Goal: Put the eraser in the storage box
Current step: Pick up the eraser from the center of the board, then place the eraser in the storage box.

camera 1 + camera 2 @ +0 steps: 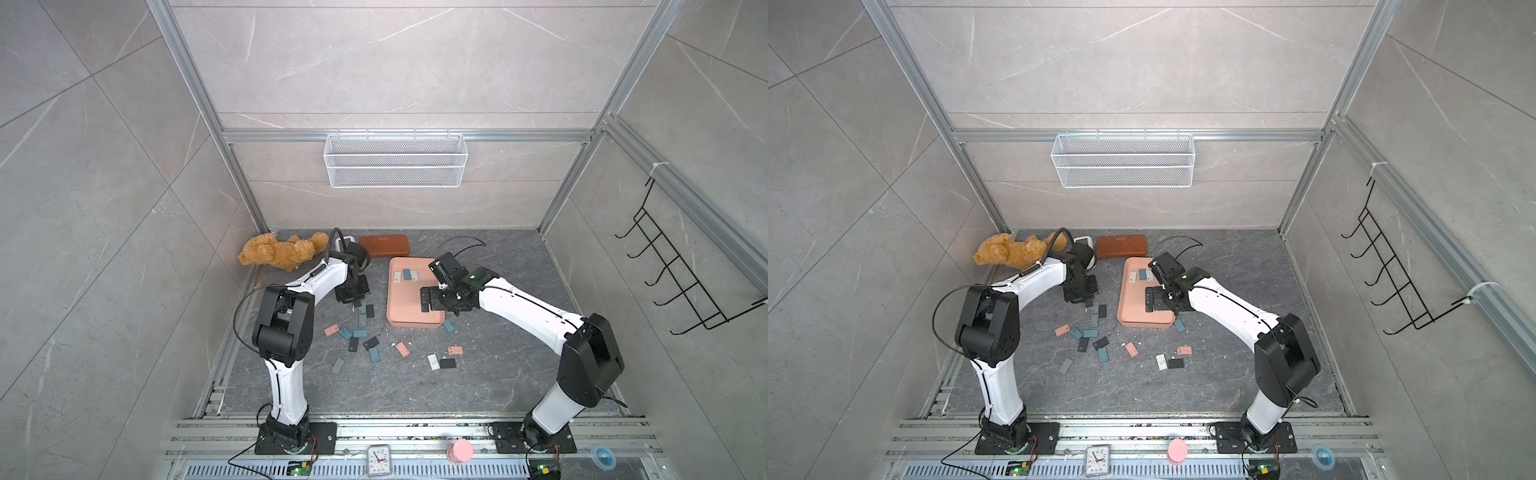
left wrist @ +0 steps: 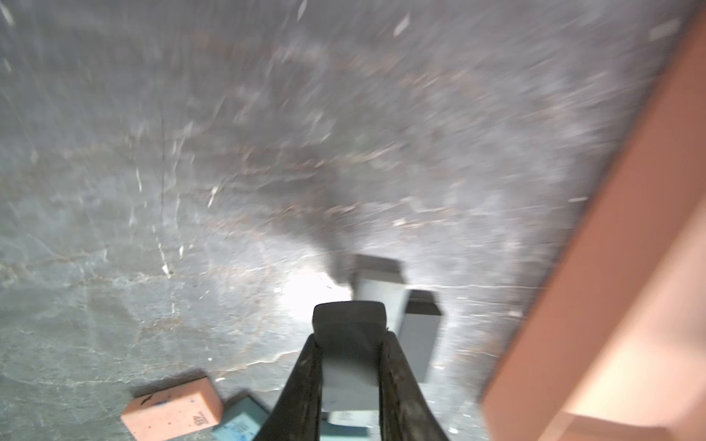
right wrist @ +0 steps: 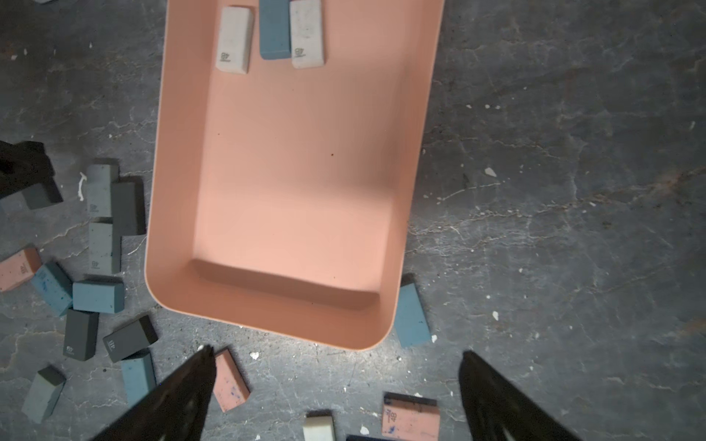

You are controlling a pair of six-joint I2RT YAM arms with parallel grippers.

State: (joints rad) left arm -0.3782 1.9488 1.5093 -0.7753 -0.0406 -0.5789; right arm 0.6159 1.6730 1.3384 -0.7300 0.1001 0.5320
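The storage box [image 1: 405,307] [image 1: 1133,307] is a salmon-pink tray at the table's middle. In the right wrist view the storage box [image 3: 298,172] holds two white erasers [image 3: 233,38] and a blue one [image 3: 274,30] at its far end. My left gripper [image 1: 353,306] [image 2: 349,340] is shut on a dark grey eraser [image 2: 348,319], just left of the box's outer wall [image 2: 630,248]. My right gripper [image 1: 426,299] [image 3: 337,353] hangs open over the box's near end with nothing between its fingers. Several loose erasers [image 1: 359,332] [image 3: 98,296] in pink, blue, grey, black and white lie in front of and left of the box.
A brown teddy bear [image 1: 282,251] and a flat brown case [image 1: 383,246] lie at the back of the table. A white wire basket [image 1: 395,160] hangs on the back wall and a black hook rack [image 1: 681,274] on the right wall. White crumbs dot the table.
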